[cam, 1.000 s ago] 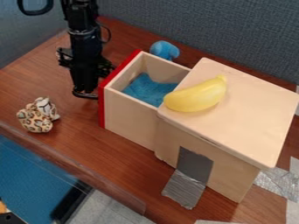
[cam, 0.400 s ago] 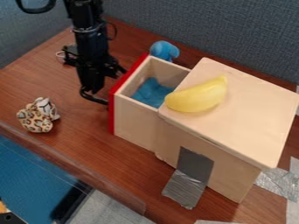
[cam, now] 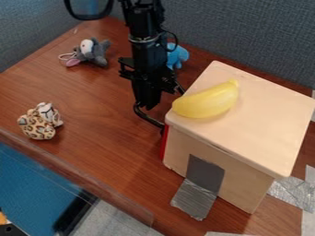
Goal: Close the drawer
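Pushed in near flush vs. earlier frame: red-fronted, pale wood drawer, prob. light, stiff; best pressed mid-front w/ black two-finger gripper, closed & empty

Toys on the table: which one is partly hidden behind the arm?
The blue toy: the arm crosses in front of its left side in the picture. The grey toy and spotted toy are unobstructed.
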Robot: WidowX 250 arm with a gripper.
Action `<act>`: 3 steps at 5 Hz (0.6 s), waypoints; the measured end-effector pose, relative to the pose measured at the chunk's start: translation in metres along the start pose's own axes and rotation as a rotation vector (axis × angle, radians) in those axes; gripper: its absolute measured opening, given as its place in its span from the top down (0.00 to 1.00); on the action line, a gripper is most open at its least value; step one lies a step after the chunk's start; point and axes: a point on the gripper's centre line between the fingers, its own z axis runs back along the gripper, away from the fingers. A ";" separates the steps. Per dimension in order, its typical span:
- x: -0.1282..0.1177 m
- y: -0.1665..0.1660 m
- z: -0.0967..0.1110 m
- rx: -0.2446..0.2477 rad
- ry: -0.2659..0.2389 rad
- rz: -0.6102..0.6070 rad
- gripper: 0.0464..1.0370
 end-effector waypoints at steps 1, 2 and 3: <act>0.003 -0.003 0.001 0.012 -0.004 -0.002 0.87; 0.008 -0.004 0.001 0.039 -0.012 -0.009 0.63; 0.011 0.002 0.005 0.049 -0.021 0.023 0.32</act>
